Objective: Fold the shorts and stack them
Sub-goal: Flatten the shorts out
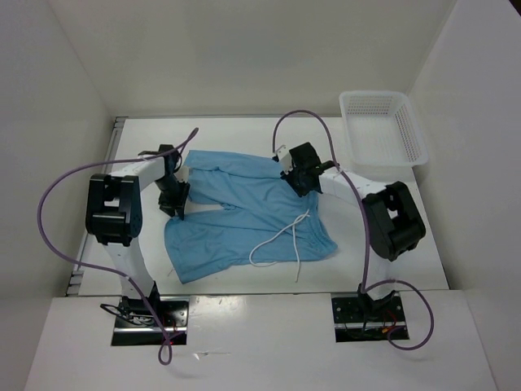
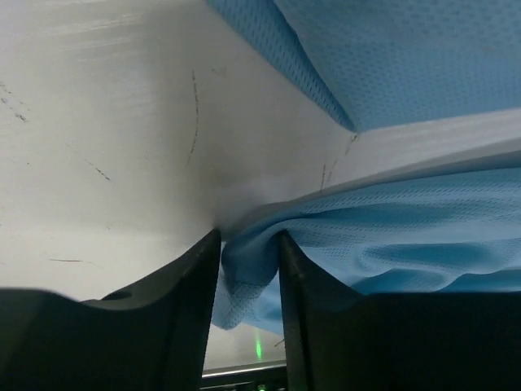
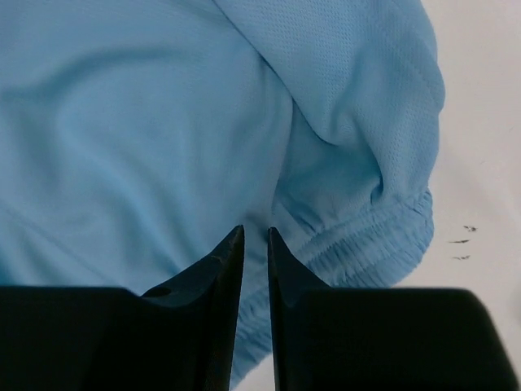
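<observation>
The light blue shorts (image 1: 244,216) lie spread on the white table, with the white drawstring (image 1: 281,240) looping over the near right part. My left gripper (image 1: 174,202) is at the shorts' left edge, at the inner corner of the near leg's hem. In the left wrist view it (image 2: 248,236) is closing on a bunched fold of the blue fabric (image 2: 391,236). My right gripper (image 1: 297,177) is at the far right corner by the waistband. In the right wrist view its jaws (image 3: 256,230) are nearly closed, just above the shorts (image 3: 146,122) next to the gathered waistband (image 3: 366,248).
A white plastic mesh basket (image 1: 383,126) stands at the far right corner of the table. White walls enclose the table at the back and on both sides. Purple cables loop from both arms.
</observation>
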Motion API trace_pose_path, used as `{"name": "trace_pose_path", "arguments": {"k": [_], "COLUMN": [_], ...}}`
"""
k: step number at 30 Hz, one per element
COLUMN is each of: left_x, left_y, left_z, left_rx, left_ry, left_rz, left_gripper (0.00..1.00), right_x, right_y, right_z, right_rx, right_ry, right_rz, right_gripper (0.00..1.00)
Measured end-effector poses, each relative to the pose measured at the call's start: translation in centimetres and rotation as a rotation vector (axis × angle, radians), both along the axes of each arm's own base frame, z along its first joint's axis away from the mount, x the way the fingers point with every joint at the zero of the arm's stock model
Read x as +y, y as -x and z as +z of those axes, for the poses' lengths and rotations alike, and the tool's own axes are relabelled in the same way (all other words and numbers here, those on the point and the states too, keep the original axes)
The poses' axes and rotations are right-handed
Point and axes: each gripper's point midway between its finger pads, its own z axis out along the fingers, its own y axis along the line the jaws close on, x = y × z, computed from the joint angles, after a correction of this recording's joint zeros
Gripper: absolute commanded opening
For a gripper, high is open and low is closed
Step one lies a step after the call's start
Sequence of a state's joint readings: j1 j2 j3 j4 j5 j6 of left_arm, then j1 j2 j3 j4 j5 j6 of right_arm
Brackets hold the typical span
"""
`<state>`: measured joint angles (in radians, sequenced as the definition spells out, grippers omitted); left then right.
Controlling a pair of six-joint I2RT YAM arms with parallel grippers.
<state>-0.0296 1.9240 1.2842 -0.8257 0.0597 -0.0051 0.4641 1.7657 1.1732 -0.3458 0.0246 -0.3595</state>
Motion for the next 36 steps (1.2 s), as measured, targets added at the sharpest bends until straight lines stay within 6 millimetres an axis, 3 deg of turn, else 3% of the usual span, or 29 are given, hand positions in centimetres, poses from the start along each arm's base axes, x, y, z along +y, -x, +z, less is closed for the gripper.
{"name": "trace_pose_path", "arguments": {"k": [3,6,8,15,18,22,25,28,33,35,36], "left_x": [-0.3,-0.5,-0.5,1.2,1.5,1.7,1.8,1.6,1.0,0.3,-0.2], "left_y": [-0.2,-0.3,-0.8,-5.9,-6.4,-6.6,-6.8,-8.0,-15.9,-18.4,-19.4], "left_z": [0.0,0.0,0.1,0.5,0.5,0.6,1.0,3.4,12.6,15.2,15.6], "left_rx": [0.0,0.023,0.03,-0.126,-0.143,-0.15,-0.164,-0.225,-0.537,-0.636,-0.654], "left_ry": [0.014,0.021,0.017,-0.048,-0.063,-0.071,-0.068,-0.036,0.003,0.008,0.011], "left_rz": [0.003,-0.004,-0.005,0.018,0.019,0.02,0.028,0.032,0.028,0.015,0.006], "left_gripper": [0.18,0.15,0.15,0.27,0.38,0.63,0.67,0.73,0.74,0.73,0.72], "right_x": [-0.3,-0.9,-0.8,-1.4,-1.2,-0.6,0.5,2.1,3.4,3.1,2.9], "right_y": [-0.7,-1.1,-2.1,-4.4,-5.2,-5.8,-6.8,-8.2,-9.7,-9.8,-9.9], "right_z": [-2.2,-4.2,-4.0,-4.1,-4.0,-3.6,-1.9,1.3,7.2,8.0,8.0], "right_rx": [0.017,0.031,0.001,-0.067,-0.086,-0.091,-0.102,-0.138,-0.235,-0.25,-0.252], "right_ry": [0.032,0.072,0.074,0.102,0.104,0.095,0.06,0.002,-0.072,-0.076,-0.075], "right_rz": [-0.033,-0.064,-0.084,-0.148,-0.158,-0.133,-0.105,-0.07,-0.047,-0.051,-0.055], "right_gripper": [0.19,0.16,0.15,0.15,0.16,0.19,0.24,0.28,0.29,0.28,0.28]}}
